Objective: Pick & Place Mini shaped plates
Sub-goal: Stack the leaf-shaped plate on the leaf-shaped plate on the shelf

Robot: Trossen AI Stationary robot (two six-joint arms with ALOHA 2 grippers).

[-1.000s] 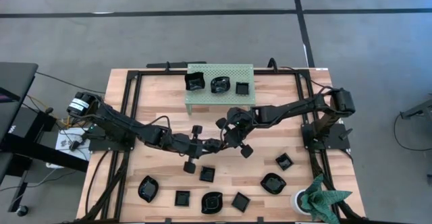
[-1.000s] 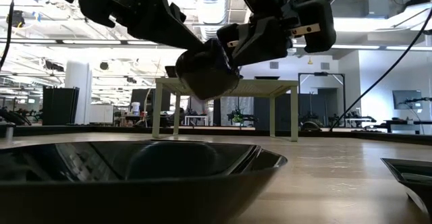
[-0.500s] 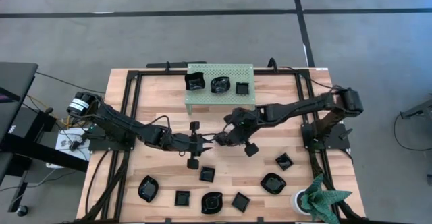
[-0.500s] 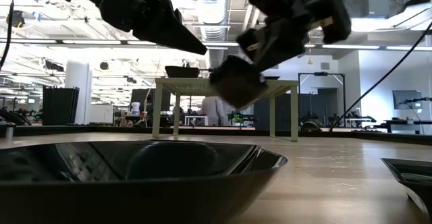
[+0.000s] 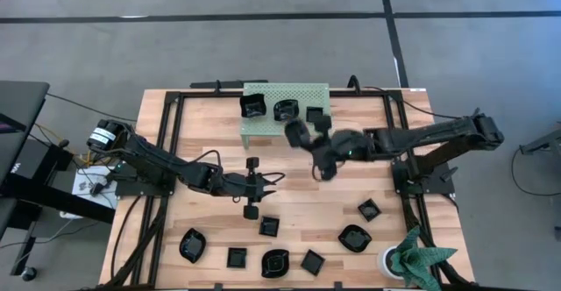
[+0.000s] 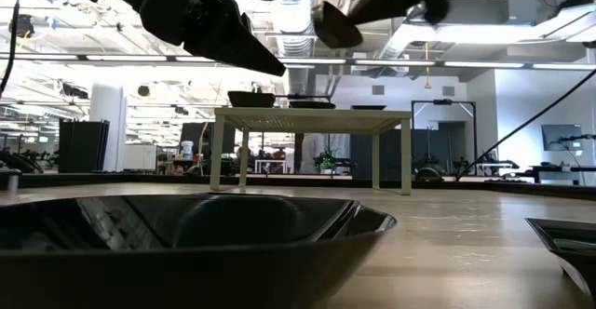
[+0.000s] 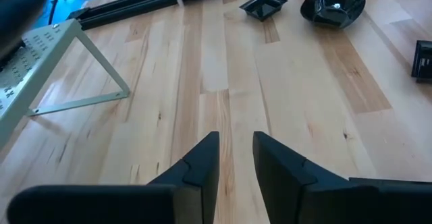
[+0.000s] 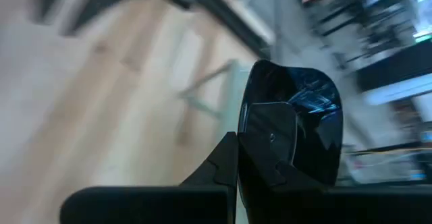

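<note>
Glossy black plate (image 8: 297, 123) clamped in the right pincer (image 5: 302, 138), just beside the green rack's (image 5: 289, 120) front edge; left pincer (image 7: 235, 158) apart, empty, farther forward over the table (image 5: 210, 133).

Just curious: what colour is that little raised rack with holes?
Pale green rack, dotted with small holes; clearest in the high view.

Glossy black plate (image 8: 297, 126), tilted, airborne

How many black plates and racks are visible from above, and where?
Plates on rack: 3
Plates on table: 7
Plate in right end effector: 1
Rack: 1
Total: 12
</note>
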